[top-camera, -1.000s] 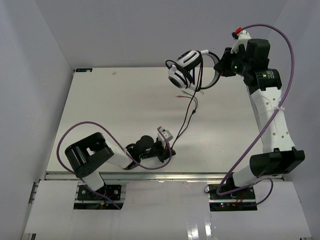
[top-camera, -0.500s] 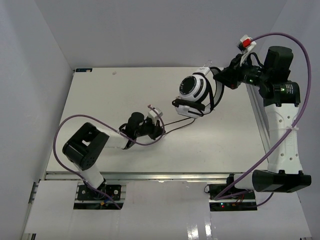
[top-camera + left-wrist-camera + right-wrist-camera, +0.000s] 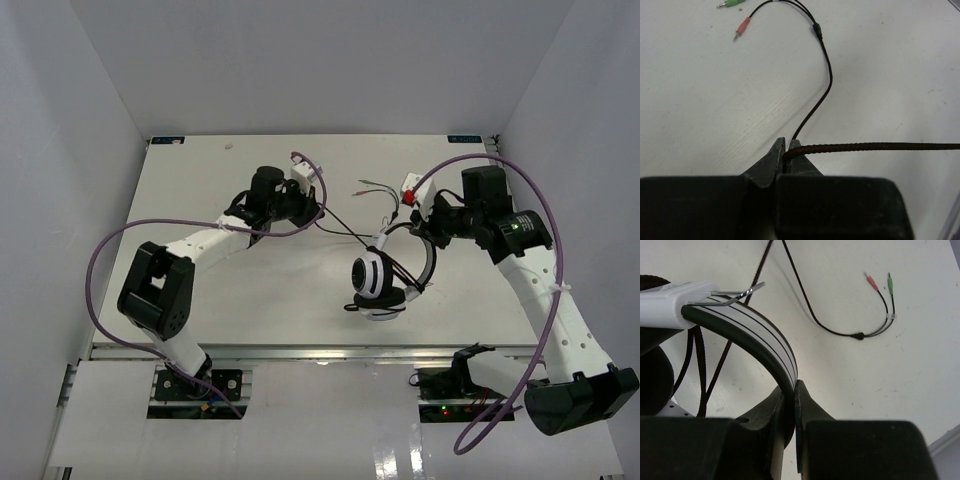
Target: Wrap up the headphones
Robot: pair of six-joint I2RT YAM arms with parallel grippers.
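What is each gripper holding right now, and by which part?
The left gripper pinches the headphones' thin black cord; the right gripper clamps their headband.

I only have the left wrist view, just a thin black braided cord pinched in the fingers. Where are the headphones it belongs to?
Observer: The over-ear headphones with round white cups are over the near middle of the white table, to the right of the left gripper.
Operator: Are they lying loose?
Observer: No. The right gripper is shut on the black-and-white headband.
Operator: And the cord past my frame?
Observer: The thin black cord runs in a straight line from the left gripper to the headphones, with no slack loop between them.
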